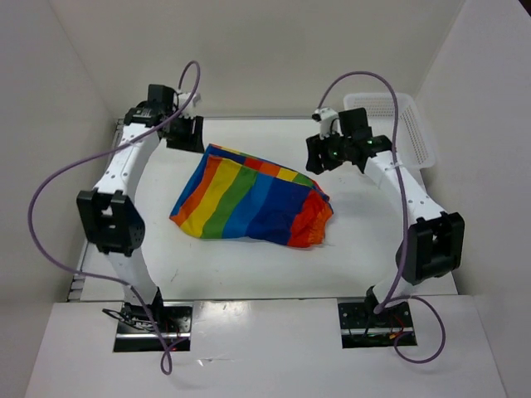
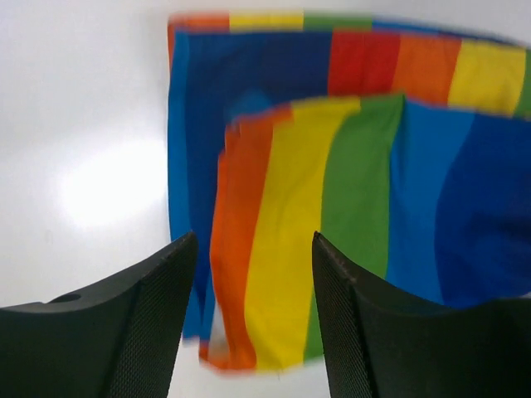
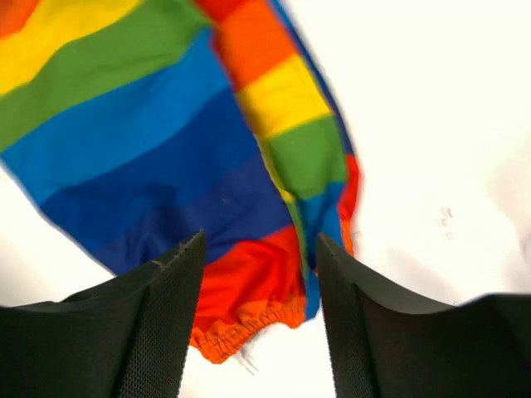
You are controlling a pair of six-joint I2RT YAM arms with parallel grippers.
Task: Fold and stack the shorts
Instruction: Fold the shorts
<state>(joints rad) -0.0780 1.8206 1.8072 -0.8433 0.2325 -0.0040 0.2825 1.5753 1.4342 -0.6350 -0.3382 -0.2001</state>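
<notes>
The rainbow-striped shorts (image 1: 249,199) lie folded over on the white table, between the two arms. My left gripper (image 1: 185,133) hovers open and empty above the table at the shorts' far left corner; in the left wrist view the shorts (image 2: 332,191) lie below and ahead of the open fingers (image 2: 149,323). My right gripper (image 1: 328,153) hovers open and empty just past the shorts' far right end. In the right wrist view the orange elastic waistband (image 3: 249,319) shows between the fingers (image 3: 158,323), with the shorts (image 3: 166,149) spread beyond. The drawstring is barely visible.
A white plastic mesh basket (image 1: 411,124) stands at the back right, behind the right arm. White walls close in the table at the back and both sides. Both arm bases sit at the near edge.
</notes>
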